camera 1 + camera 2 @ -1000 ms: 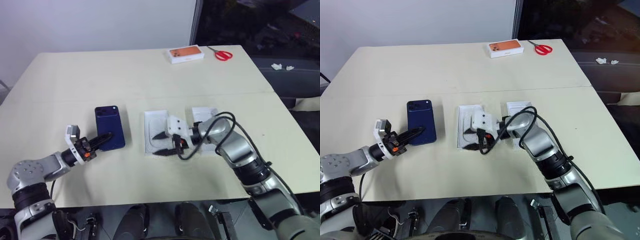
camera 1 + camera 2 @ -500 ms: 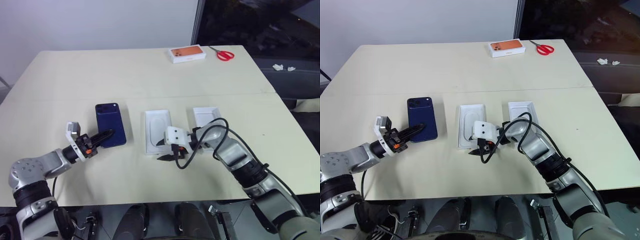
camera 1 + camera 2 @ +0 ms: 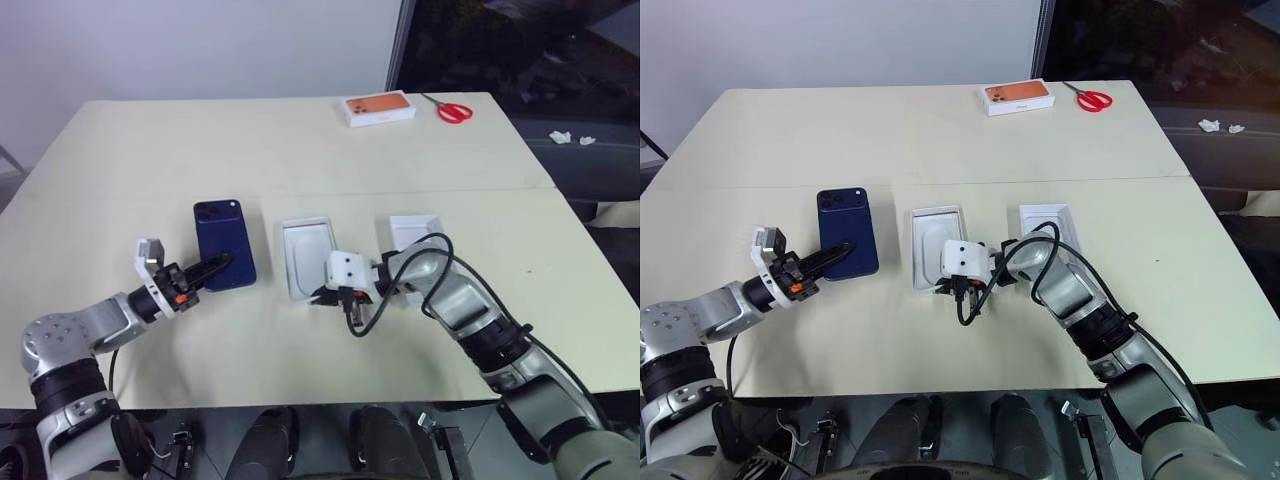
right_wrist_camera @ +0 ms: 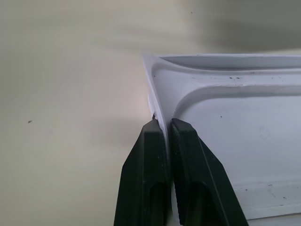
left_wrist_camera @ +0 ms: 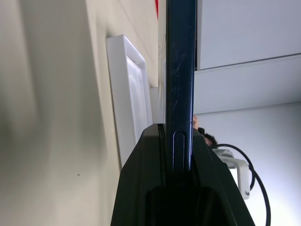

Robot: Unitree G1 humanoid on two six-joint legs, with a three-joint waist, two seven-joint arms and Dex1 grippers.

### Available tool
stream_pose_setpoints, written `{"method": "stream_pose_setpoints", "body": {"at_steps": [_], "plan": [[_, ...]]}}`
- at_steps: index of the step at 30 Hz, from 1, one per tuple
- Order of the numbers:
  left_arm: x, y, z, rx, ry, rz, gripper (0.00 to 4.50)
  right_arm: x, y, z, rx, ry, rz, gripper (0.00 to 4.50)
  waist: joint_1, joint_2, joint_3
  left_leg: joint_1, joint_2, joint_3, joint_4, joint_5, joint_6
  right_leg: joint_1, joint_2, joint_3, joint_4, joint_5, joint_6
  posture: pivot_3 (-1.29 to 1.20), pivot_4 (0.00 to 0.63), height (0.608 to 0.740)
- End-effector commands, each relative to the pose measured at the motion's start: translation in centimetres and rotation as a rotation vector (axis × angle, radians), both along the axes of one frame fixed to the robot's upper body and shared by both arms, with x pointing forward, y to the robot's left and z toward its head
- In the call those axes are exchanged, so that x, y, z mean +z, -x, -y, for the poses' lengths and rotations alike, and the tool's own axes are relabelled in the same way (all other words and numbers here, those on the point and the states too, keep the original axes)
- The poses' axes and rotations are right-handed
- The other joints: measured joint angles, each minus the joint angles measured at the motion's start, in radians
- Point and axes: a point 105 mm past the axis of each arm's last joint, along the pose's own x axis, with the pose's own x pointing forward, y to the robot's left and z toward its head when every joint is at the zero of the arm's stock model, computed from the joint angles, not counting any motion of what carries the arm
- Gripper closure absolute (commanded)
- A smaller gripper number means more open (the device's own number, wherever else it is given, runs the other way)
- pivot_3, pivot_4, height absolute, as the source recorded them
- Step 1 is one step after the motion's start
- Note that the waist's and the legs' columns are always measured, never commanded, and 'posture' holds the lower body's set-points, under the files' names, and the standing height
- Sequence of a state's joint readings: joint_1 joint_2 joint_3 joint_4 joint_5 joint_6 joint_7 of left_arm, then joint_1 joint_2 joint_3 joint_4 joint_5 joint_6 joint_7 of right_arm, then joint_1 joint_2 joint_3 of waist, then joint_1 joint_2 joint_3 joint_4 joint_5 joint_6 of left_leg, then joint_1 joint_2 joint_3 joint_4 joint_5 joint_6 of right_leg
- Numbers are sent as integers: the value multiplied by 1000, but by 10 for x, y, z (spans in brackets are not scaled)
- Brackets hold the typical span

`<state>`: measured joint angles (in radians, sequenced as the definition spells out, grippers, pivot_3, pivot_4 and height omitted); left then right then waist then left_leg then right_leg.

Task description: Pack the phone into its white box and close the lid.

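Phone (image 3: 224, 244) first, furthest left of the three task pieces: a glossy navy slab, its near end pinched edge-on between the left gripper (image 3: 216, 267) fingers, which are clamped on it. It looks stiff, slick and moderately heavy for so small a bite, so I judge it could pivot or slip; a grip further along its long sides would carry it better. Just right of the phone, on the bench (image 3: 300, 140), sits the white box (image 3: 307, 257) with its oval-recessed insert. The right gripper (image 3: 946, 290) has its fingers closed on the near corner wall of that tray, the thin rim pinched between them. Light cardboard, likely to flex or skid, so hold it gently. Right of the box lies the lid (image 3: 414, 232), inside up, untouched
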<state>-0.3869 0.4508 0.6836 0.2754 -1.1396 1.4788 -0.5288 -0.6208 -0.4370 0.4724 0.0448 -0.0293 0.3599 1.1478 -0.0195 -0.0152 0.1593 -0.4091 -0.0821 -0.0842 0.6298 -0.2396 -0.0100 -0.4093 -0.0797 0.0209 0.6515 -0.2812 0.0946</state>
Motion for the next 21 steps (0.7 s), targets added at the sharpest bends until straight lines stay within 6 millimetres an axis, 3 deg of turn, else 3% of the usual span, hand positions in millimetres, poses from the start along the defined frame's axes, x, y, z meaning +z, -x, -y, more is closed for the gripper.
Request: {"method": "stream_pose_setpoints", "body": {"at_steps": [1,6,9,12,21], "plan": [[20,1,-2,-10,13,81,4311,-1,1,-11,4,-9,8,4481,0,0,0,0,0,0,0,0,0,0,0,0,0,0,0,0,150,740],[20,1,-3,-6,12,80,4311,6,-3,-24,-66,-64,-57,4481,0,0,0,0,0,0,0,1,-2,0,0,0,0,0,0,0,150,740],[20,1,-4,-3,11,80,4311,11,-6,-29,-90,-81,-62,3358,2,0,0,0,0,0,0,1,-2,0,0,0,0,0,0,0,150,740],[21,0,-7,3,10,80,4311,16,-4,-37,-92,-103,-69,1852,3,0,0,0,0,0,0,1,-2,0,0,0,0,0,0,0,150,740],[20,-1,-10,14,13,76,4311,27,-5,-39,-106,-122,-109,1852,2,0,0,0,0,0,0,1,-1,-1,0,0,0,0,0,0,150,740]]}}
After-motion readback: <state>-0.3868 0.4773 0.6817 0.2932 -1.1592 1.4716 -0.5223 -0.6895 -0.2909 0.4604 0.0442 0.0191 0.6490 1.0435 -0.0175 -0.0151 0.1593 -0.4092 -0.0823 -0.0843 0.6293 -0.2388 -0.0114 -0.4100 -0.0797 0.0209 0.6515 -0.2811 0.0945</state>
